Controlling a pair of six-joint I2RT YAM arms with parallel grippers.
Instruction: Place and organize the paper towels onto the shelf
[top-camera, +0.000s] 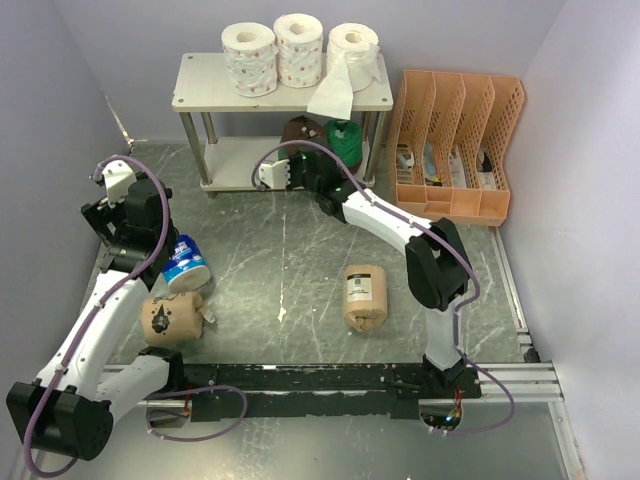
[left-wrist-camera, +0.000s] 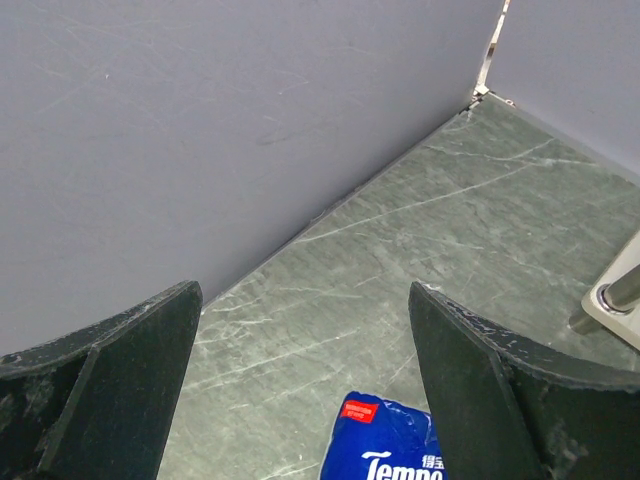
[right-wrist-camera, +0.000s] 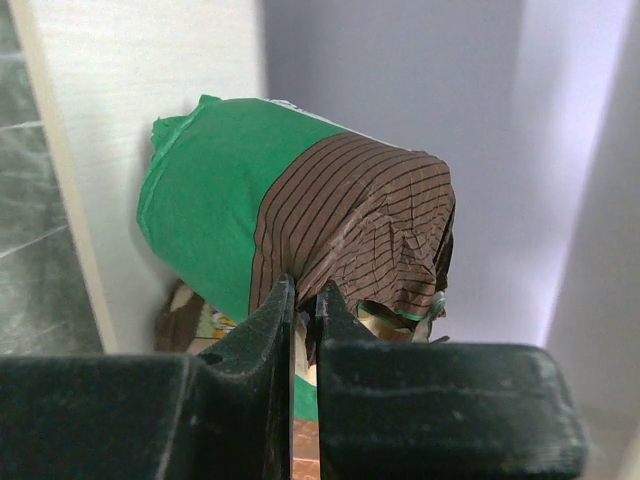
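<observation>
Green-wrapped roll (right-wrist-camera: 300, 210) on the shelf's (top-camera: 200, 85) lower board, right tool (right-wrist-camera: 305, 295) clenched at its wrapper.
The shelf stands at the tabletop's (top-camera: 300, 240) 12 o'clock, with three white rolls (top-camera: 299, 50) on top. The right tool pinches the wrapper. At 9 o'clock, the left tool (left-wrist-camera: 303, 300) hangs released over the blue-wrapped roll (left-wrist-camera: 385, 440).

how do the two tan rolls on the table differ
The left tan roll lies crosswise beside the blue roll; the centre tan roll lies near-to-far, alone in the middle. The centre tan roll shows a printed label on top; the left tan roll shows none. Both are kraft-wrapped and not yet on the shelf.
</observation>
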